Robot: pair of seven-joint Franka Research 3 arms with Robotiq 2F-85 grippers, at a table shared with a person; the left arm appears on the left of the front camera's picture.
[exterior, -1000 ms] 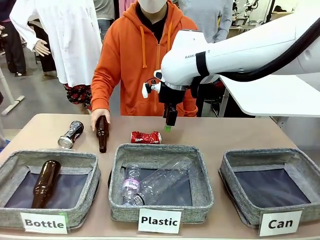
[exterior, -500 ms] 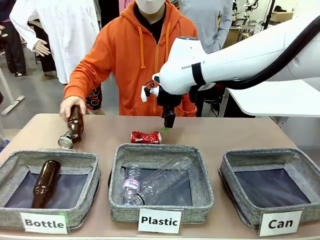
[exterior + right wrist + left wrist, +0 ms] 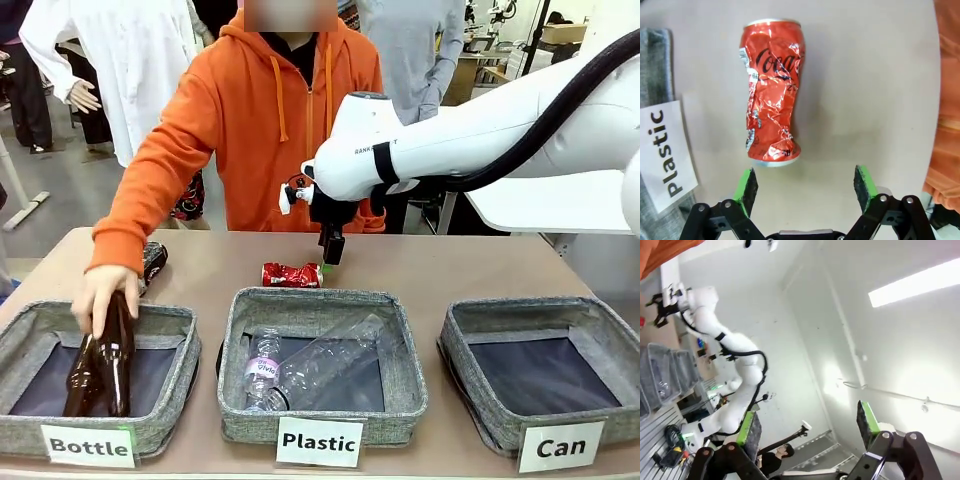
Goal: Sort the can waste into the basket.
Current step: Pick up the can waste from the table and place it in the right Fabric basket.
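The crushed red can (image 3: 292, 274) lies on its side on the table just behind the middle basket; in the right wrist view the red can (image 3: 771, 120) sits just ahead of my fingertips, slightly left of centre. My right gripper (image 3: 328, 260) (image 3: 805, 182) hangs open just right of it, nothing between the green pads. The dark can (image 3: 152, 262) lies at the far left, partly hidden by the person's sleeve. The grey basket labelled "Can" (image 3: 520, 304) stands at the front right, holding nothing. My left gripper (image 3: 807, 422) is open and points up at a wall and ceiling.
A person in an orange hoodie leans over the table, one hand (image 3: 100, 292) lowering a brown bottle (image 3: 116, 350) into the "Bottle" basket (image 3: 160, 312) beside another brown bottle. The "Plastic" basket (image 3: 320, 296) in the middle holds clear bottles; its label (image 3: 665, 155) shows beside the red can.
The person lifted the brown bottle off the table and carried it down into the "Bottle" basket. My right gripper shifted slightly left and lower, closer to the red can.
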